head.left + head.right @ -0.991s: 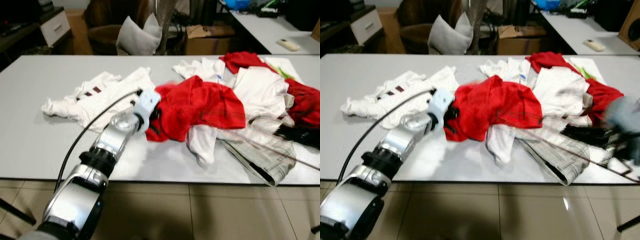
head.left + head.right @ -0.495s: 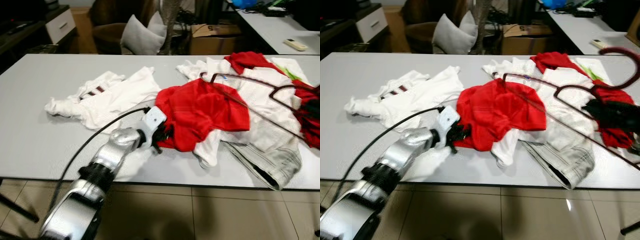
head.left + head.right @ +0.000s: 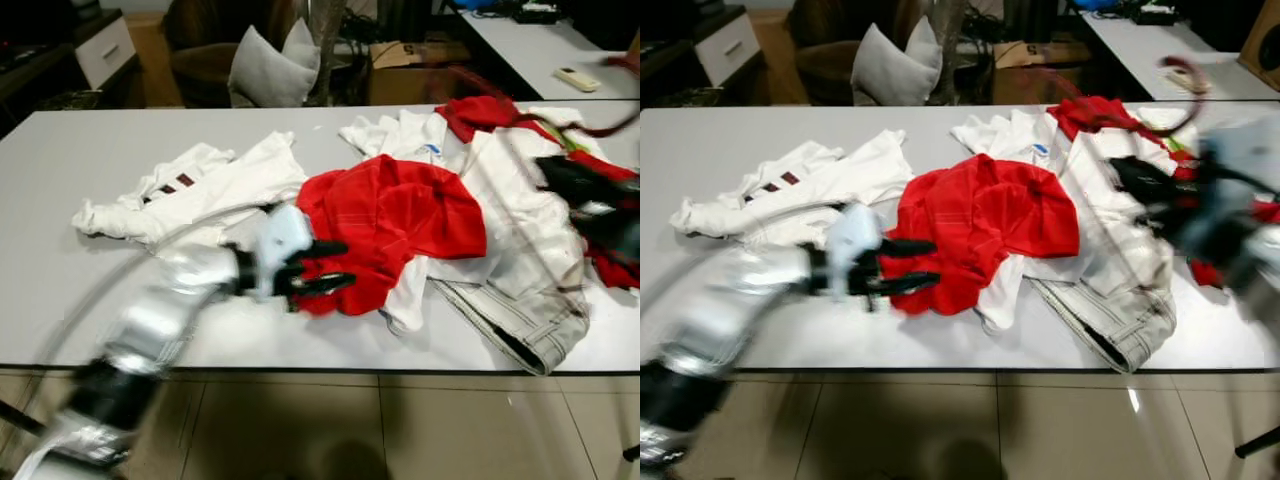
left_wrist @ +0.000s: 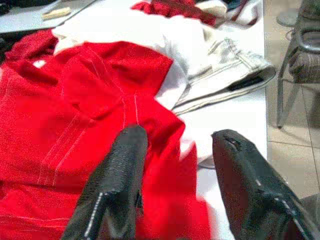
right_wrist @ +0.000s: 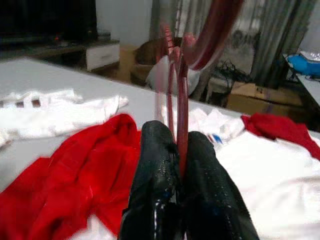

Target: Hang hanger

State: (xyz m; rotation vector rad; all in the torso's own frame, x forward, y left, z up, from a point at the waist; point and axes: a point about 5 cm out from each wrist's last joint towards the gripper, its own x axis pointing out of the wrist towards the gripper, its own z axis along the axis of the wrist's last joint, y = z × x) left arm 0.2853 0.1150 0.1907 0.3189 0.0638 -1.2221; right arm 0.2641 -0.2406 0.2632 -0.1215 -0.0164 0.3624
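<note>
A dark red hanger [image 5: 182, 75] is pinched between the fingers of my right gripper [image 5: 177, 145], which is shut on it. The hanger is raised over the right side of the clothes pile, and its hook [image 3: 1185, 75] shows as a blur. The right gripper [image 3: 1145, 180] is itself blurred. My left gripper [image 3: 325, 266] is open at the near edge of a red garment [image 3: 400, 215]. Its fingers [image 4: 125, 165] straddle the red cloth [image 4: 75, 100] without gripping it.
White shirts [image 3: 190, 190] lie left of the pile and grey trousers [image 3: 520, 310] near the front right edge of the white table [image 3: 60, 270]. A cushion [image 3: 268, 70] and a cardboard box [image 3: 410, 75] sit behind. A second table [image 3: 520, 45] stands back right.
My right gripper has lifted the hanger up off the pile and both are now blurred. My left arm has swung so that its open fingers point right along the red garment.
</note>
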